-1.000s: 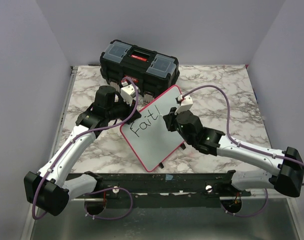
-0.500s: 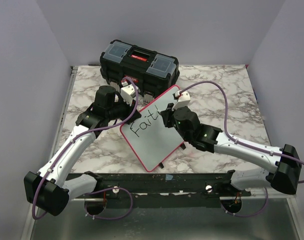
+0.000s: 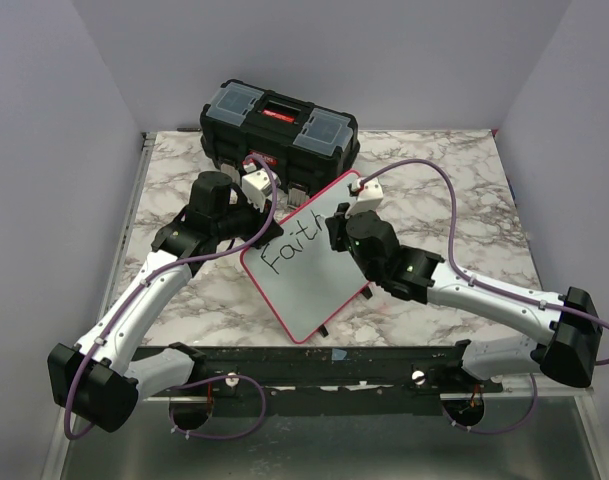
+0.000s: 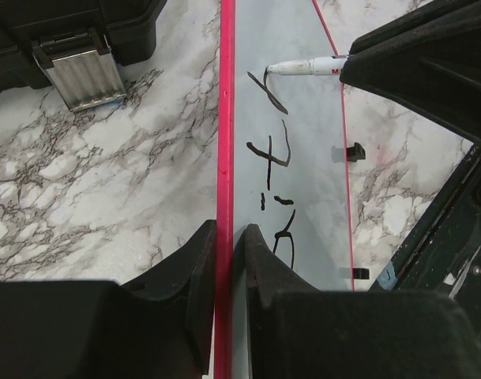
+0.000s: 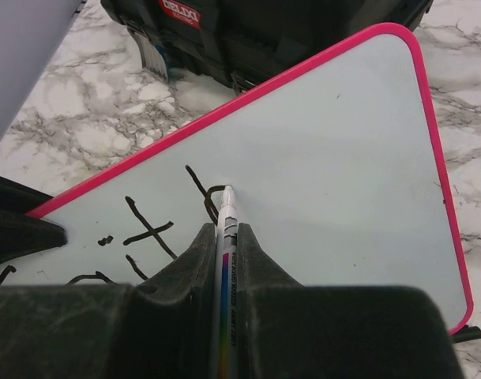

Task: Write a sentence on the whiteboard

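The whiteboard [image 3: 314, 295], white with a red rim, stands tilted in the middle of the table. My left gripper [image 3: 262, 232] [image 4: 227, 229] is shut on its left rim, one finger on each side. My right gripper [image 3: 337, 222] [image 5: 224, 229] is shut on a white marker [image 5: 226, 207] [image 4: 307, 66], whose tip touches the whiteboard [image 5: 335, 134]. The sentence [image 3: 289, 246] reads "Faith" in black strokes, and the tip rests at the arch of the h. The same lettering [image 4: 273, 150] [image 5: 149, 227] shows in both wrist views.
A black toolbox [image 3: 279, 128] [image 5: 272, 31] [image 4: 66, 31] with a red label stands just behind the whiteboard's far corner. The marble table top [image 3: 454, 190] reaches grey walls at the left, back and right. A black rail [image 3: 314, 365] runs along the near edge.
My right gripper has shifted slightly up along the board with the marker, and the single upright stroke after "Fait" has become an h. The left arm and the board have stayed still.
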